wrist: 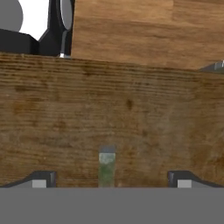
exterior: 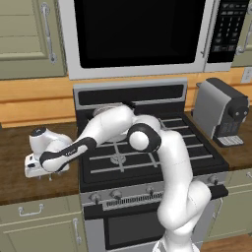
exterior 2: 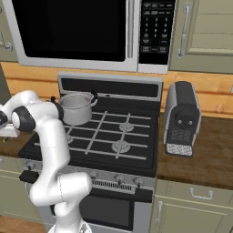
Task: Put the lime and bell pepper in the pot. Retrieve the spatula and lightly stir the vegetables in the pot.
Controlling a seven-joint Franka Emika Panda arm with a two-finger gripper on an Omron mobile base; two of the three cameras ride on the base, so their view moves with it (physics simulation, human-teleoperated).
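tool (exterior: 43, 172): released, low over desk (exterior: 15, 167), 9 o'clock of stove (exterior 2: 109, 132) | pot (exterior 2: 75, 108): back-left burner | risk: fingertips (wrist: 43, 179) strike wood; small green object (wrist: 107, 168) unidentified

In the left base view the stove (exterior: 147, 147) sits at the centre of the frame, with the microwave (exterior: 138, 34) above it along the top edge. The arm (exterior: 162, 162) rises from the lower right and reaches across the burners to the middle left, where the gripper (exterior: 42, 167) hangs over the wooden counter (exterior: 15, 162) left of the stove. A coffee machine (exterior: 221, 110) stands on the counter at the right. In the right base view the pot (exterior 2: 76, 108) rests on the stove's rear left burner, upper left of centre, behind the arm. In the hand view the counter spans the frame, with a small upright object (wrist: 107, 168) at bottom centre between the fingertips (wrist: 41, 179).
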